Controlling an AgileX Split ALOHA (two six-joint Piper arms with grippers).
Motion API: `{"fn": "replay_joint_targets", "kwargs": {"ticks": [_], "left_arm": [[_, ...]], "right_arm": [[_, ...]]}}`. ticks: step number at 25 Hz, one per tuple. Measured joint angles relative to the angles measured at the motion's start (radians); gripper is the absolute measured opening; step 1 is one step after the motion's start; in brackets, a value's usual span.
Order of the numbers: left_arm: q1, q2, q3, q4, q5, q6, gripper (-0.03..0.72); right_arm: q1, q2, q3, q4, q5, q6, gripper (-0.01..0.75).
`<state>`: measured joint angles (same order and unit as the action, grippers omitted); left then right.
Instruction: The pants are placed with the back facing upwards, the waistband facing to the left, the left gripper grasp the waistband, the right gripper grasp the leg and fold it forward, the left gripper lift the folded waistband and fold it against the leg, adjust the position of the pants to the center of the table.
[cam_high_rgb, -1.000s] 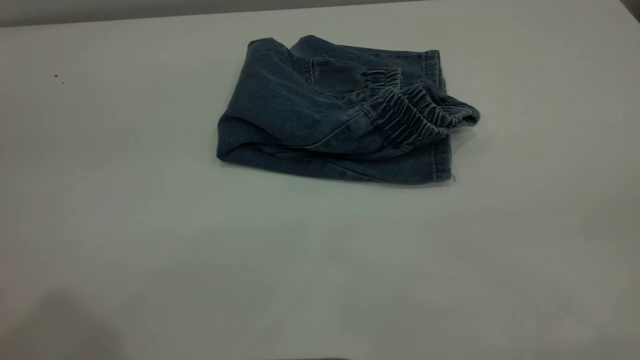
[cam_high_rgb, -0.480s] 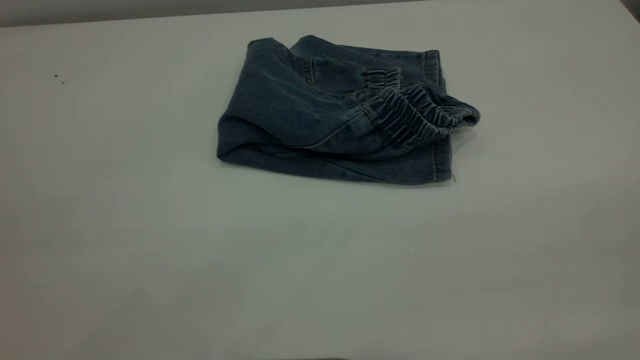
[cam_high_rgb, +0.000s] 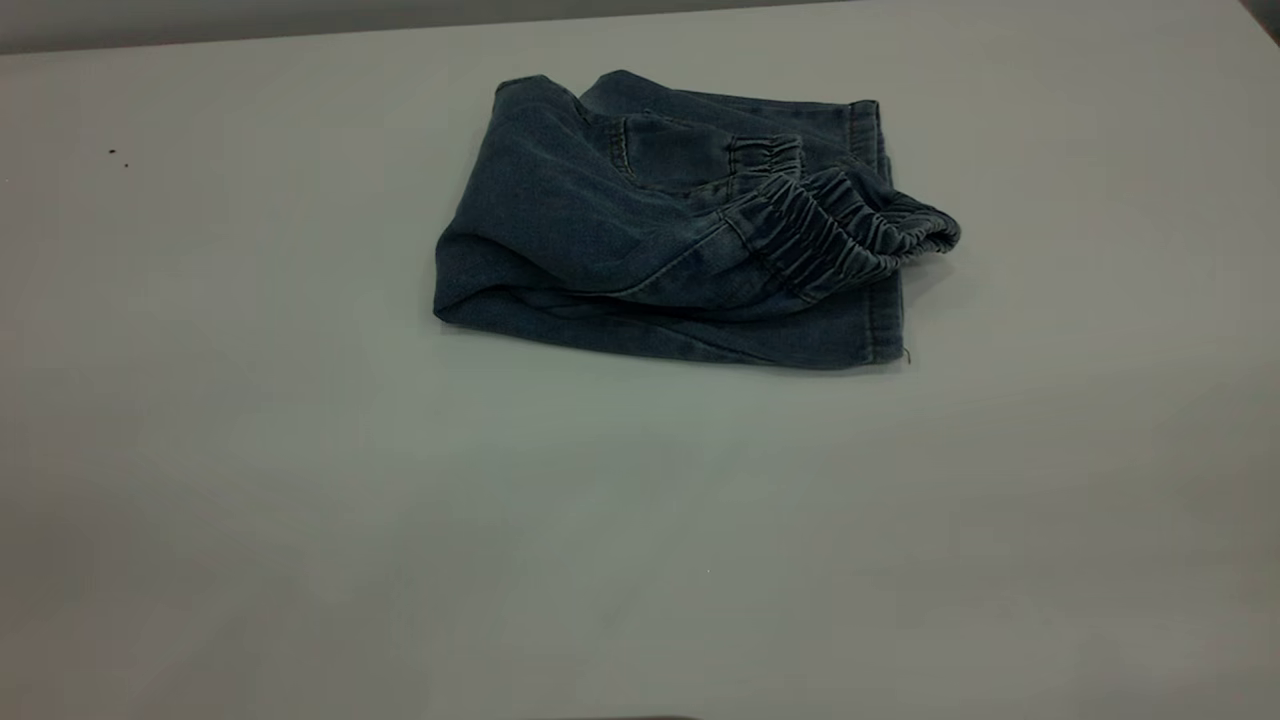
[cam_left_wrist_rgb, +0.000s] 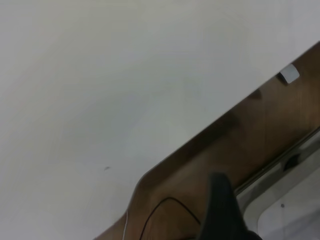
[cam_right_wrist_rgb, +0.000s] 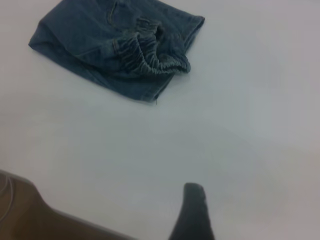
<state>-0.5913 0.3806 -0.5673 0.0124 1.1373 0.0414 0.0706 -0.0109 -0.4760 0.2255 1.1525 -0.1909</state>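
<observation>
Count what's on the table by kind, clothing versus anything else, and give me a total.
Clothing: 1, the folded pants, with the waistband lying on top at the exterior view's right.
Other objects: 0 on the table, apart from a few dark specks.
Total: 1.

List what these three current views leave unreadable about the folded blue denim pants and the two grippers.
- Left gripper: left wrist view cuts it off at the frame edge; only one dark finger shows, so open or shut is unclear.
- Right gripper: right wrist view likewise shows a single dark finger.
- Both arms: outside the exterior view.
- Folded blue denim pants: lower layers are covered by the fold; no print is visible.
- Puckered elastic waistband: its inside is shadowed.
</observation>
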Motion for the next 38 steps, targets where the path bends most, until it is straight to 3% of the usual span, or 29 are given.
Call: {"fn": "replay_joint_targets", "kwargs": {"ticks": [5, 22, 25, 30, 32, 35, 38], "left_arm": [[0.000, 0.000, 0.072, -0.012, -0.011, -0.002, 0.421], [0.003, -0.001, 0.077, -0.012, -0.024, -0.012, 0.421], [0.108, -0.025, 0.077, -0.025, -0.025, -0.012, 0.421], [0.416, -0.184, 0.077, -0.024, -0.024, -0.012, 0.421], [0.507, -0.257, 0.077, -0.023, -0.022, -0.012, 0.421], [0.589, -0.353, 0.077, -0.023, -0.018, -0.012, 0.421], [0.601, -0.397, 0.077, -0.023, -0.008, -0.012, 0.421]], "right_arm": [[0.000, 0.000, 0.000, 0.000, -0.001, 0.003, 0.495], [0.000, 0.000, 0.000, 0.000, -0.001, 0.005, 0.495], [0.000, 0.000, 0.000, 0.000, -0.002, 0.005, 0.495], [-0.006, 0.000, 0.000, 0.001, -0.002, 0.005, 0.495], [-0.023, 0.000, 0.000, 0.003, -0.002, 0.005, 0.495], [-0.036, 0.000, 0.000, 0.009, -0.002, 0.005, 0.495], [-0.044, 0.000, 0.000, 0.017, -0.002, 0.005, 0.495]]}}
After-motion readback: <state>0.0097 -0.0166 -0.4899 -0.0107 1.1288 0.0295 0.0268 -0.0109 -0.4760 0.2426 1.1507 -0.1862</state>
